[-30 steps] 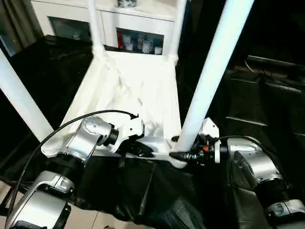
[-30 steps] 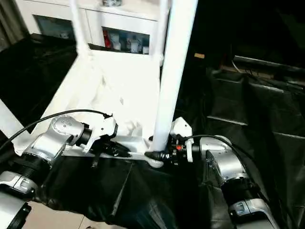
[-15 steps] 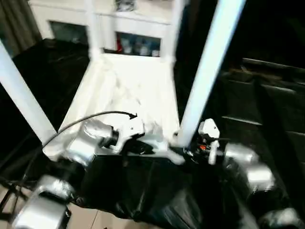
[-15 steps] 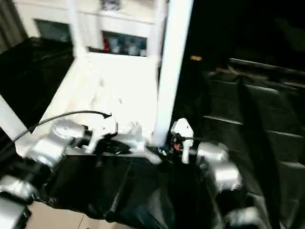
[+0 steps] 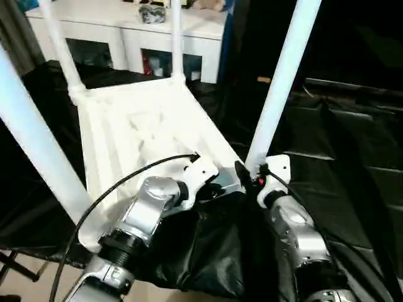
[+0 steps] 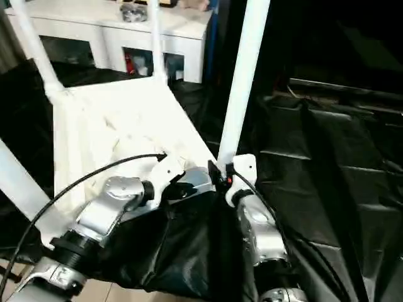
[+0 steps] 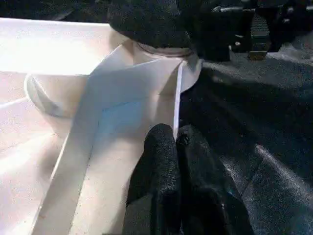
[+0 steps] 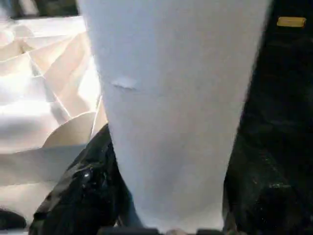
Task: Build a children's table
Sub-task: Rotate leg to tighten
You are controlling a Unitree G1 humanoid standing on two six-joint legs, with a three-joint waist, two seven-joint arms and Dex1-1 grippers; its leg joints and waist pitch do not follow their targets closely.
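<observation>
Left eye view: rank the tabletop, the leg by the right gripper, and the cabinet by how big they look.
1. Tabletop, largest.
2. Leg by the right gripper and cabinet: the cabinet looks bigger; the leg is nearer the camera, and both are cut off at the picture's edge.

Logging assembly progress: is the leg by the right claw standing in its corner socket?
Yes: that leg stands upright from the tabletop's near corner.

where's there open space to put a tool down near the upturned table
Free: the black sheeting right of the near-right leg, and the ribbed underside of the tabletop between the four legs. Crowded: the near-right corner, where the left gripper and right gripper meet.
</observation>
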